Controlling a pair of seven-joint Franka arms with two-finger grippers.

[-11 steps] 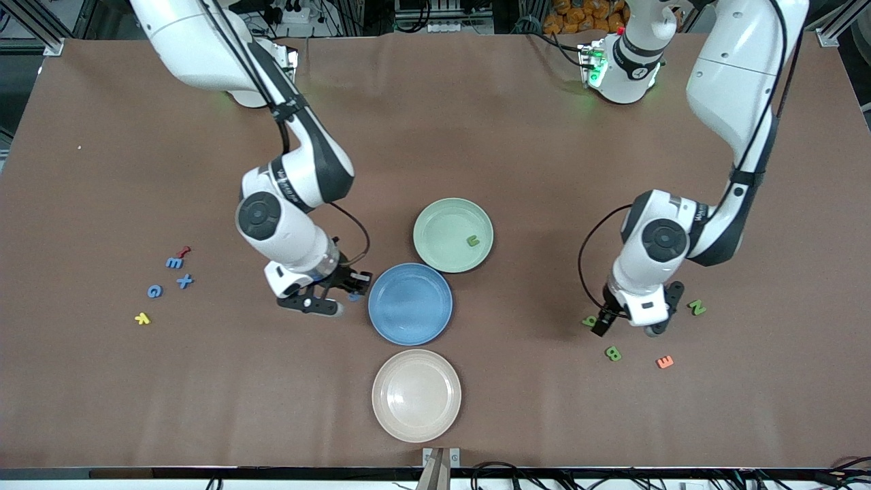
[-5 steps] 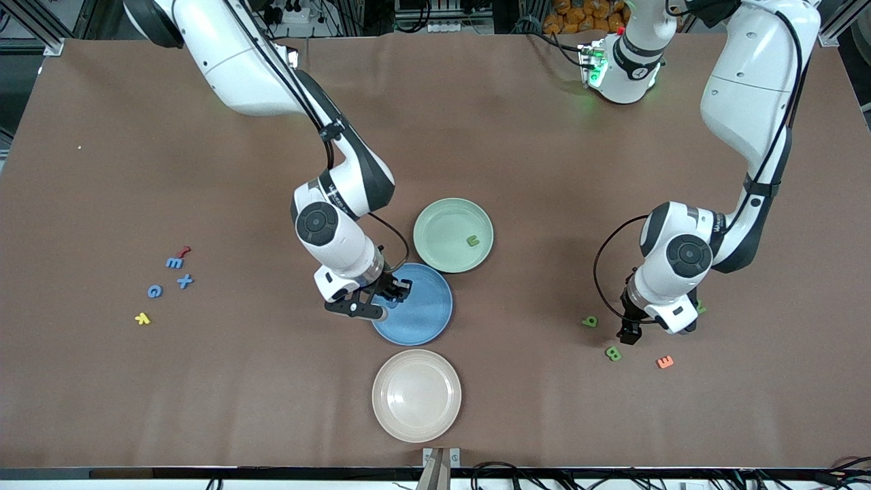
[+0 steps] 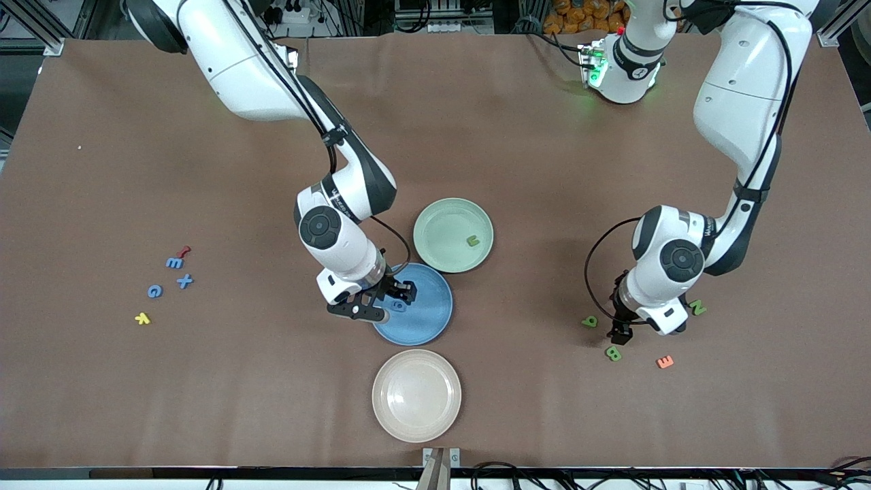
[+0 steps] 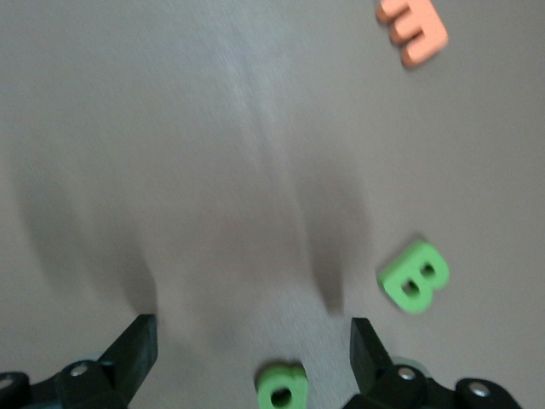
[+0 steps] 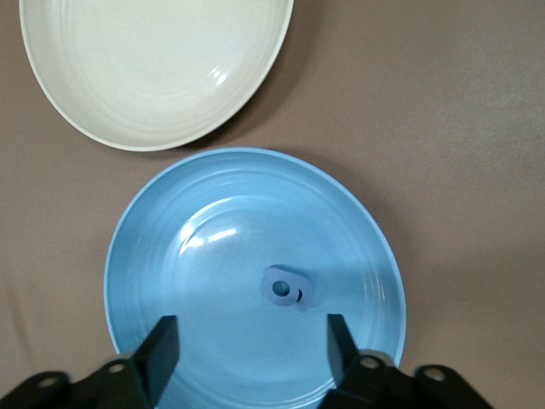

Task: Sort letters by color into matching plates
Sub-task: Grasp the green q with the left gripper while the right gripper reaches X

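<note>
Since the earlier front view, the right gripper (image 3: 395,300) has moved over the blue plate (image 3: 429,320) and released a blue letter (image 3: 400,306) into it, while the left gripper (image 3: 629,331) hovers over the worktop (image 3: 544,408) near the green B (image 3: 613,353). Left wrist view: jaws spread wide, empty, above the green B (image 4: 414,276) and a second green letter (image 4: 282,388); right wrist view: jaws parted, the blue letter (image 5: 286,287) lying in the blue plate (image 5: 170,256) beside the cream plate (image 5: 153,60).

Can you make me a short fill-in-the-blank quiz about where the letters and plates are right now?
1. The right gripper, fingers open, hovers over the ____ plate.
2. The green letter U lies in the ____ plate.
3. The cream plate holds ____ letters.
4. The left gripper, fingers open, is over a ____ letter.

Missing words: blue; green; no; green
</note>
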